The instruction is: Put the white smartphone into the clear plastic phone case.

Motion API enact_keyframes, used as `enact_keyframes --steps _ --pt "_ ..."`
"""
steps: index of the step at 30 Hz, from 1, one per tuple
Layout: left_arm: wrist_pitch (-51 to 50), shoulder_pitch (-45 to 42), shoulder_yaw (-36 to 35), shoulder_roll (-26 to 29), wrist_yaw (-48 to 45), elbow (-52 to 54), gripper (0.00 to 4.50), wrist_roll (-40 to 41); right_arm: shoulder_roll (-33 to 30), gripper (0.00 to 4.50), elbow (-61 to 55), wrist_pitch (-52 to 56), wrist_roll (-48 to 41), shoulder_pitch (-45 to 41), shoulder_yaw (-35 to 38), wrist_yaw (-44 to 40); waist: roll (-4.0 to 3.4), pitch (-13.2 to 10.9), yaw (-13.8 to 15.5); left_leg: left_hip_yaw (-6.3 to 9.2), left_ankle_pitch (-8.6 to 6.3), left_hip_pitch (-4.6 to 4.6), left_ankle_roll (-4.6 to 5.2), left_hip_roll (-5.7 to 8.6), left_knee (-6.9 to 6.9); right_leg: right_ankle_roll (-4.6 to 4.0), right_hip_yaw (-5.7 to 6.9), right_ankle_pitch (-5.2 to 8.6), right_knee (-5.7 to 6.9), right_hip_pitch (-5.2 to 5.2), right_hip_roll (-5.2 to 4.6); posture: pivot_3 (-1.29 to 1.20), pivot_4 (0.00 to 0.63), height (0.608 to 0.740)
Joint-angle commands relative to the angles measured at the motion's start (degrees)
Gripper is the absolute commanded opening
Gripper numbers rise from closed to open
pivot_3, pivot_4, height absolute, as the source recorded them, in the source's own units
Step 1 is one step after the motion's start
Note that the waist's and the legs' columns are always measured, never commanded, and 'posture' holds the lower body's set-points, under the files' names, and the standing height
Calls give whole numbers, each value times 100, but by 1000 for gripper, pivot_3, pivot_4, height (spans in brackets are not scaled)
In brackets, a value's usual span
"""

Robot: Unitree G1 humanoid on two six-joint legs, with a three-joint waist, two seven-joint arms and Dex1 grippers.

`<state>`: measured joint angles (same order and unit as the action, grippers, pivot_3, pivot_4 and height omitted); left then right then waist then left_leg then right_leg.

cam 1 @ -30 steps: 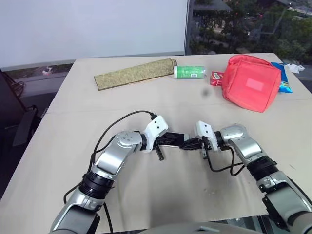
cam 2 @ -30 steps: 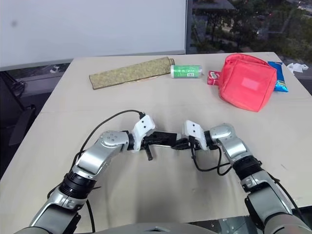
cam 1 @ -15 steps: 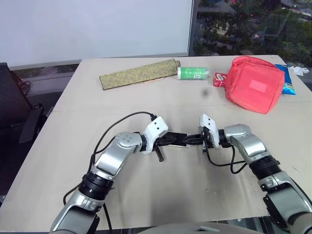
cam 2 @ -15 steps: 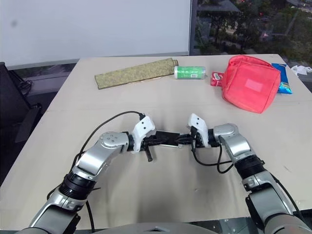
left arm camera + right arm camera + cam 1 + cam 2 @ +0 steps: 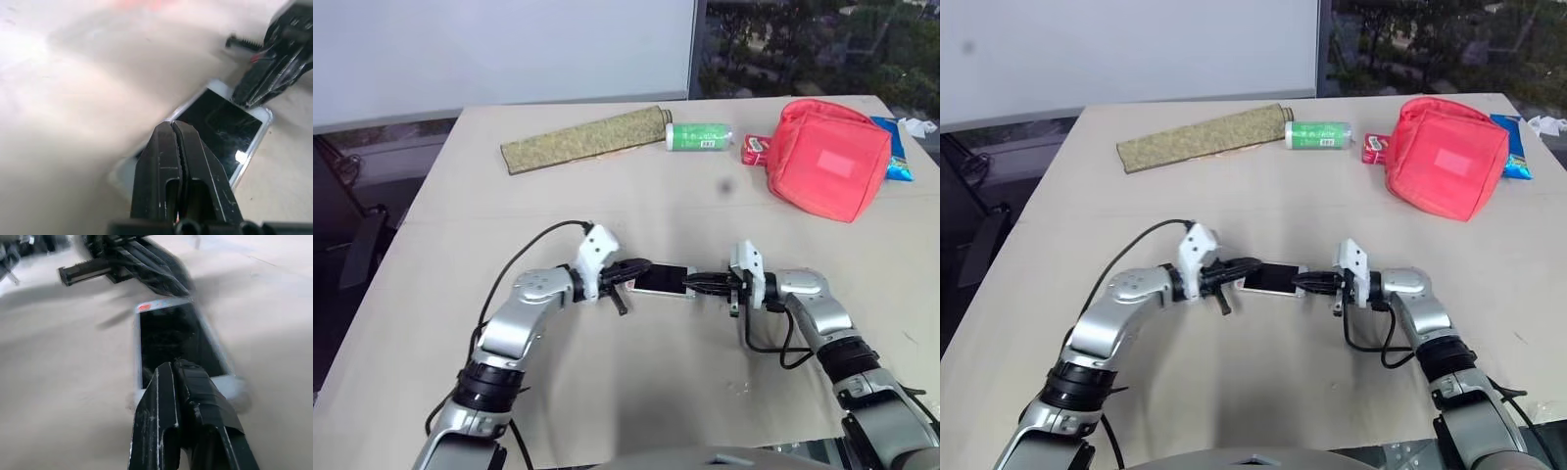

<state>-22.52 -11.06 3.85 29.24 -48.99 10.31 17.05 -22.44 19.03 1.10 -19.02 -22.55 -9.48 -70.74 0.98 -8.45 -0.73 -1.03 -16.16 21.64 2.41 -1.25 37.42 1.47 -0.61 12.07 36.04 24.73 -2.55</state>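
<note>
Head views: both arms bent inward over the tan table (image 5: 431, 245), forearms low, grippers pointing at each other across the middle. Left gripper (image 5: 628, 271) aims toward the robot's right, fingers pressed together. Right gripper (image 5: 697, 283) aims toward the robot's left, fingers likewise closed. The phone (image 5: 661, 279) lies flat between the two, screen up, its long axis running from one gripper to the other. Each gripper's tip is at one short end of the phone; whether they touch it cannot be told from here. Neither gripper has the phone between its fingers. The clear case cannot be made out apart from the phone.

Far edge of the table: a rolled mat (image 5: 585, 140), a green tube (image 5: 698, 136) just beside its end, a small red-and-white box (image 5: 754, 150) against a red pouch (image 5: 828, 157), a blue packet (image 5: 895, 152) behind the pouch.

Left wrist view: the two black fingers (image 5: 161, 171) are shut tight, nothing between them, tip over the near short end of the phone (image 5: 222, 132). Dark screen with white border. The right gripper (image 5: 266, 88) sits at the phone's far end.

Right wrist view: fingers (image 5: 161, 416) closed together, tip over the near end of the phone (image 5: 171, 340). The left gripper (image 5: 173, 281) is at the far end, just beside the phone's edge.
</note>
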Motion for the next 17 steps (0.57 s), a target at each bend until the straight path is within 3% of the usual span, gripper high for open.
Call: enact_keyframes --steps 1,2,4,9,11,17 --pt "333 458 -667 299 -248 343 253 361 -323 573 -606 486 -609 26 584 -93 -1 -1 10 4 3 24 -5 1 1 1 7 -1 0 21 -3 0 150 740" --pt "364 599 -807 377 -301 370 518 437 -421 781 -701 609 -706 54 704 -81 -3 -3 4 4 9 42 -16 3 1 2 9 -2 1 39 -8 0 150 740" --pt "455 977 -1122 585 -472 408 1215 586 -788 1719 -818 653 -816 236 962 -246 -7 -5 18 5 10 65 -37 7 -3 2 13 -3 -8 58 -16 0 150 740" --pt "678 1532 -1655 850 -793 195 3694 851 -1580 4316 -373 168 -577 677 1213 -822 -10 -12 114 17 -9 95 -16 34 0 1 58 -1 -24 68 -60 0 150 740" --pt "875 1574 -1787 975 -1035 -66 4442 856 -1728 4500 48 -1 -557 677 1313 -984 -11 -16 135 11 -9 95 -16 37 9 -6 60 2 -24 65 -62 0 150 740" --pt "1997 1307 -1887 1349 -1463 -1072 4442 470 -1984 4500 889 -44 -708 353 1467 -1532 -31 -41 136 1 -7 88 -15 30 64 3 76 -3 -10 48 -13 0 150 740"
